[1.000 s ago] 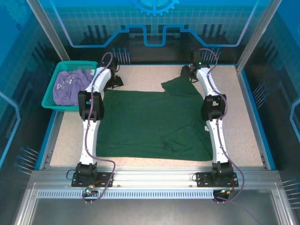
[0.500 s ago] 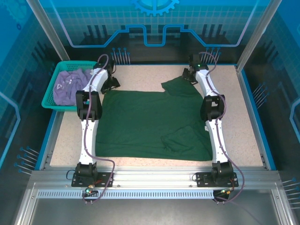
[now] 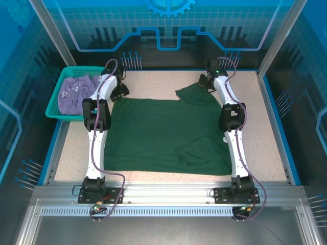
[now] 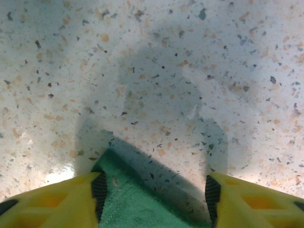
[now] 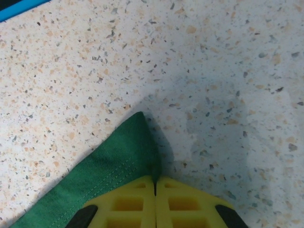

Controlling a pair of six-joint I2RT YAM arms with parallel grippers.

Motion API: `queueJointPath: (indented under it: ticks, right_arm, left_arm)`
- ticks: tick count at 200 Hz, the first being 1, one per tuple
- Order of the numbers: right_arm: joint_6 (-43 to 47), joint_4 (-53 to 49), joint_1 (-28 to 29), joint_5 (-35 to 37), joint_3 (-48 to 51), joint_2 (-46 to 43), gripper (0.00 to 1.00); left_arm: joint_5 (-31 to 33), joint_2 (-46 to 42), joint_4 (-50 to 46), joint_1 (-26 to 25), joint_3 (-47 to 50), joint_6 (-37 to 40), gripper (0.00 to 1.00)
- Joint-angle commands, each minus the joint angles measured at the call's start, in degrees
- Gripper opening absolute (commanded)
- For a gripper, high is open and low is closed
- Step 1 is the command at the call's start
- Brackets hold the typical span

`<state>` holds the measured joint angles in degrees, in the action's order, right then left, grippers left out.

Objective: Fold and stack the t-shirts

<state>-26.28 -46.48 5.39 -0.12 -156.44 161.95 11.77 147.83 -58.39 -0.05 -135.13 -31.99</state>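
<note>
Well, my left hand (image 4: 155, 184) was spread wide over the speckled surface (image 4: 156, 71), its two yellow fingers (image 4: 57, 204) standing well apart. Between them lay a corner of the dark green t-shirt (image 4: 137, 209), flat on the surface. The tip of that corner pointed away from the hand and sat just beside the pad on the left of the wrist view, well clear of the other pad. I could not tell whether that nearer pad was touching the cloth.

My right hand (image 5: 156, 183) was pressed together, its two yellow fingers meeting along a thin seam. A hemmed corner of the same shirt ran in from the left of the hand to that seam, so the hand was pinching the cloth by its edge. The stitched hem trailed off to the lower left of the fingers, and bare surface lay ahead of them and to their right.

From the camera overhead, the green shirt lay spread out between my two arms, behind both hands and reaching back toward my bases. A fold of cloth lay over its body near the right arm. Each hand sat at one far corner of the shirt. To the left of my left hand stood a teal basket (image 3: 55, 98), and the lavender t-shirt (image 3: 74, 94) lay crumpled inside it, apart from the green one
</note>
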Motion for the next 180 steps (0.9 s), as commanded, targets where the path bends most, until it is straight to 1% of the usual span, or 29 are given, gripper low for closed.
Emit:
queueJointPath:
  ticks: [1,13,32,42,50,78,94,106,135,163,180]
  right_arm:
    - [0.2,1.0,-1.0,-2.4,0.7,-1.8,0.06]
    - [0.1,1.3,-1.0,-2.9,0.7,-2.1,0.05]
    - [0.4,2.0,-1.1,-3.6,0.7,-2.5,0.05]
    - [0.6,2.0,-1.1,-3.6,0.7,-2.7,0.05]
    - [0.8,2.0,-1.1,-3.7,0.7,-2.8,0.04]
    - [1.4,1.6,-1.2,-4.1,0.7,-3.2,0.02]
    - [1.9,1.5,-1.2,-4.2,0.9,-3.5,0.01]
    - [2.2,1.4,-1.2,-4.2,1.2,-3.8,0.0]
    - [2.7,1.7,-1.2,-4.6,1.7,-4.4,0.0]
    - [2.8,1.9,-1.3,-4.9,2.0,-4.7,0.0]
    - [2.9,2.0,-1.2,-5.2,2.1,-4.8,0.0]
  left_arm:
    - [0.4,0.7,-0.1,-0.1,1.2,-1.2,0.5]
    - [0.9,0.7,-0.1,-0.2,1.1,-1.2,0.47]
    - [1.9,0.4,-0.2,-0.5,0.9,-0.6,0.46]
    - [2.0,0.3,-0.3,-0.4,0.9,-0.2,0.42]
    - [2.1,0.2,-0.3,-0.5,0.9,-0.2,0.4]
    - [2.4,-0.6,-0.5,-0.8,0.9,0.3,0.42]
    - [2.8,-1.0,-0.7,-1.1,0.9,0.6,0.47]
    - [2.8,-1.4,-0.6,-1.1,0.8,0.7,0.48]
    - [3.6,-1.6,-0.7,-1.4,-0.3,1.3,0.45]
    - [4.7,-1.2,-0.4,-1.5,-0.6,1.7,0.44]
    - [4.7,-0.6,-0.5,-1.5,-0.8,1.7,0.41]
